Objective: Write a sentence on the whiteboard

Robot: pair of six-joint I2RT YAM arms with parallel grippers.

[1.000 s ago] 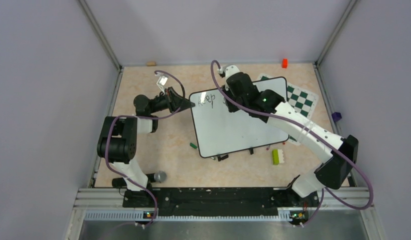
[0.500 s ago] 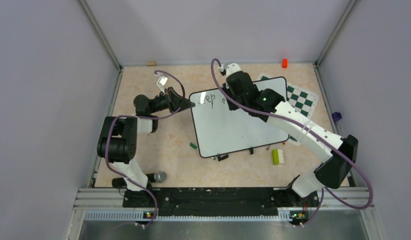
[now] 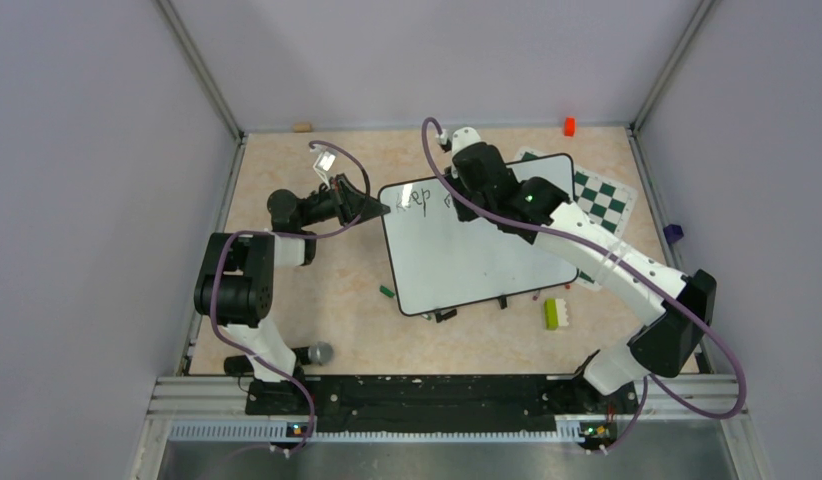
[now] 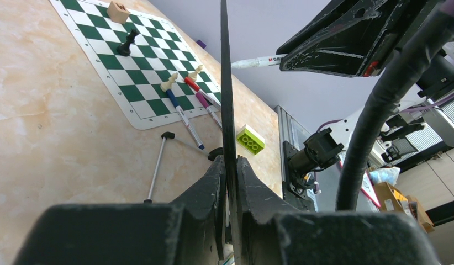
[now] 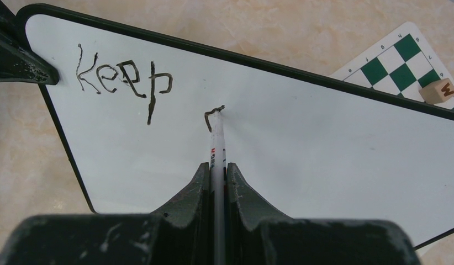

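Observation:
The whiteboard point(image 3: 477, 250) stands tilted on the table; its face fills the right wrist view point(image 5: 324, 143), and its black rim point(image 4: 227, 110) shows edge-on in the left wrist view. My left gripper point(image 3: 382, 209) point(image 4: 229, 165) is shut on the board's left rim. My right gripper point(image 3: 459, 195) point(image 5: 216, 168) is shut on a white marker point(image 5: 216, 146), which also shows in the left wrist view point(image 4: 258, 62), its tip touching the board. The sentence point(image 5: 122, 80) reads "Keep" only, with a short fresh stroke point(image 5: 214, 112) beside it at the tip.
A green-and-white chess mat point(image 3: 602, 200) lies behind the board with pieces and pens on it point(image 4: 180, 110). A lime brick point(image 3: 551, 313), a small green piece point(image 3: 387, 292), an orange block point(image 3: 569, 125) and a microphone point(image 3: 317, 353) lie around.
My right gripper with the marker has shifted slightly on the board beside "Keep". The left arm and board have not moved.

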